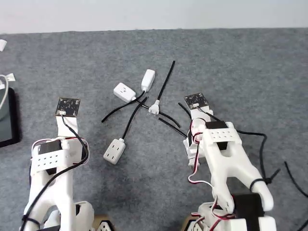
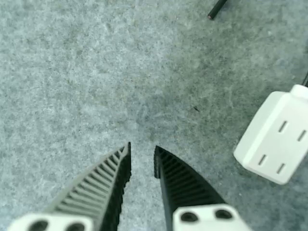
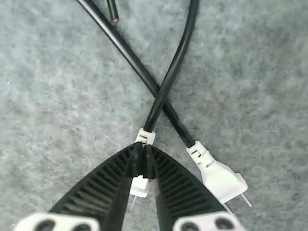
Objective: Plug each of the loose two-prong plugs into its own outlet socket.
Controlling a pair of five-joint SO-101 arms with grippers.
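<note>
While my right gripper (image 3: 142, 147) is shut and empty over one plug's white body (probably light, rigid; prongs bendable, cord springy), second plug (image 3: 219, 177) lies just beside it; outlet socket (image 1: 114, 150) sits lower-left of centre in high view; my left gripper (image 2: 142, 147) slightly parted, empty.

The left tool (image 2: 142, 154) hangs slightly parted, the right tool (image 3: 141, 150) clamped.

We see a grey, felt-like mat (image 1: 250, 67) covering the work surface, its nap mottled. Along the top of the frame runs a pale, plain strip (image 1: 154, 14); whether it is wall or bare tabletop we cannot tell. At the left edge lies a dark flat slab (image 1: 6, 120) with a white cord (image 1: 4, 94) beside it. The light is even and the shadows soft.
</note>
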